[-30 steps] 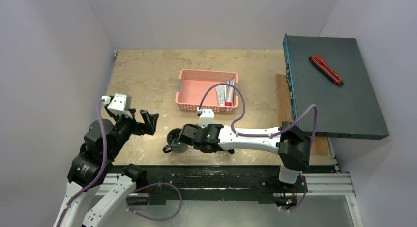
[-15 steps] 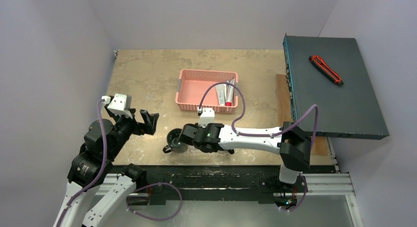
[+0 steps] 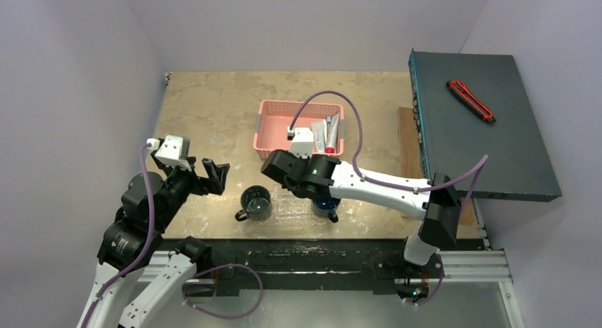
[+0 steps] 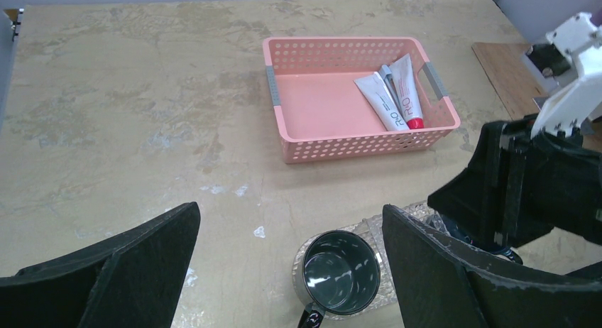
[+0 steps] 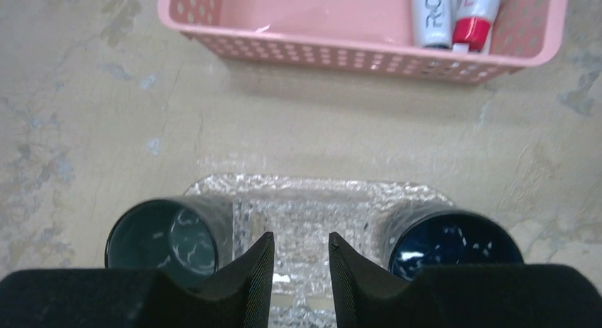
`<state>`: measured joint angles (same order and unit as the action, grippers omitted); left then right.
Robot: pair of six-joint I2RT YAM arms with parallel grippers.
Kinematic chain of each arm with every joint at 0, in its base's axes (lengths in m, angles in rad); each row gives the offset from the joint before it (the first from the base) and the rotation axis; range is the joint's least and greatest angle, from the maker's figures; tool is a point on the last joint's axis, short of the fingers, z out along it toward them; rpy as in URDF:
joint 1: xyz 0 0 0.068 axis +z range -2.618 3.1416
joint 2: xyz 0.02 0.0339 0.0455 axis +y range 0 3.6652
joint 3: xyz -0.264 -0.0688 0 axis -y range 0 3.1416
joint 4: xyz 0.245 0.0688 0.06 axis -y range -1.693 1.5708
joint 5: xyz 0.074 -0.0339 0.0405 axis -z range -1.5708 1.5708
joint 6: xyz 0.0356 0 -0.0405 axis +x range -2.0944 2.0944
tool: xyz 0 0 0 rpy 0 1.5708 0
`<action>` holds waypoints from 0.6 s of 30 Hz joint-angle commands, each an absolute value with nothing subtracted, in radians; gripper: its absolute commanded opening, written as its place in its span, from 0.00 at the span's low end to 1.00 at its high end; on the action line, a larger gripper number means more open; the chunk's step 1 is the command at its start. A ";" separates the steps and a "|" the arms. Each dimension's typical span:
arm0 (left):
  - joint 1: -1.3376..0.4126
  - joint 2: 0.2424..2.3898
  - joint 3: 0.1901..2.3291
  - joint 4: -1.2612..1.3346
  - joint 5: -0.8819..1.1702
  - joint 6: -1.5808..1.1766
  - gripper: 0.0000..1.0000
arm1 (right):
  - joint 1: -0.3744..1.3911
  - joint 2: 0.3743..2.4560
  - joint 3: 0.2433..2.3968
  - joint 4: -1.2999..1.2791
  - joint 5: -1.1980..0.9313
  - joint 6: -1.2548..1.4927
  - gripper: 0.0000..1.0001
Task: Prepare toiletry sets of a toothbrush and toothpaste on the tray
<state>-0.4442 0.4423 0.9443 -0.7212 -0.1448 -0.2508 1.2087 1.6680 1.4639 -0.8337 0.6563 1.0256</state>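
The right pincer hangs over the tray, its jaws drawn narrow with nothing between them; the glittery plastic shows through the slim gap. Just to its left a mug stands at that end of the tray, and just to its right a blue mug stands at the other end. That leaves only the tray's bare middle strip under the fingertips.

Ahead of it runs a band of bare table, then the near wall of the basket. The tubes lie flat in the basket's right end, ahead and right of the pincer, side by side, one with a red cap. The rest of the basket floor is bare pink.

The left pincer is spread wide and holds nothing. It sits well to the left of the tray, above open table. From its own camera the mug shows low between its fingers and the basket lies farther ahead. From above, the tray sits close to the table's near edge.
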 commanded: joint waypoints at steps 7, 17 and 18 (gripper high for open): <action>-0.437 0.449 0.967 -0.696 -0.137 -0.255 1.00 | 1.034 1.736 1.603 -0.840 0.691 0.798 0.39; -0.437 0.454 0.970 -0.696 -0.122 -0.256 1.00 | 0.878 1.906 1.732 -0.854 0.727 0.765 0.40; -0.437 0.454 0.970 -0.695 -0.119 -0.256 1.00 | 0.867 1.924 1.746 -0.857 0.730 0.766 0.41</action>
<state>-0.4442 0.4423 0.9443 -0.7212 -0.1368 -0.2508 0.9123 1.8771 1.6695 -0.8433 0.6830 0.7841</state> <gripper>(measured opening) 0.998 0.401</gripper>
